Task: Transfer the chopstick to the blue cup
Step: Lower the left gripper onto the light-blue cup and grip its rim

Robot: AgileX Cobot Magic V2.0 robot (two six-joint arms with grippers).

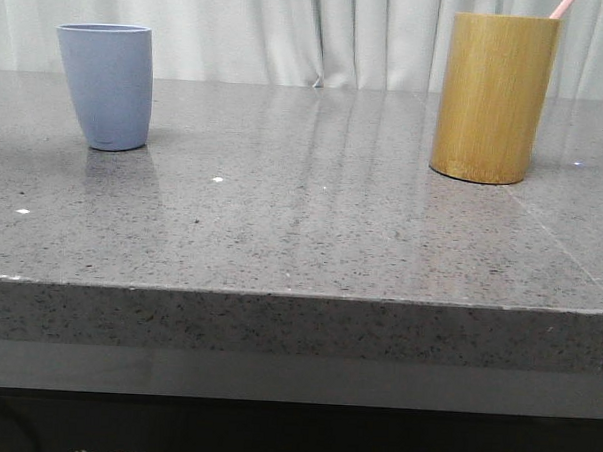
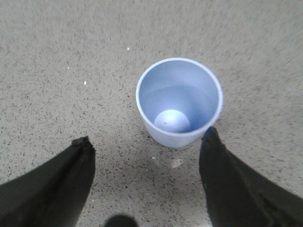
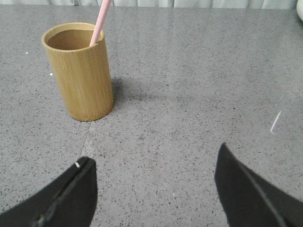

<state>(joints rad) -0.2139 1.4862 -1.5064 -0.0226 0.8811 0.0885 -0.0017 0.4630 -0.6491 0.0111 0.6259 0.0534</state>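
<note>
The blue cup (image 1: 106, 85) stands upright and empty at the far left of the grey stone table (image 1: 301, 226). It also shows in the left wrist view (image 2: 179, 101), seen from above. My left gripper (image 2: 147, 142) is open and empty above the table, just short of the cup. A pink chopstick tip (image 1: 561, 7) sticks out of the bamboo cylinder (image 1: 494, 97) at the far right. In the right wrist view the chopstick (image 3: 101, 21) leans in the bamboo cylinder (image 3: 81, 71). My right gripper (image 3: 154, 158) is open and empty, well short of the cylinder. Neither gripper shows in the front view.
A white curtain (image 1: 310, 31) hangs behind the table. The table's front edge (image 1: 298, 296) runs across the front view. A thin seam (image 3: 87, 137) in the stone runs from the bamboo cylinder toward my right gripper.
</note>
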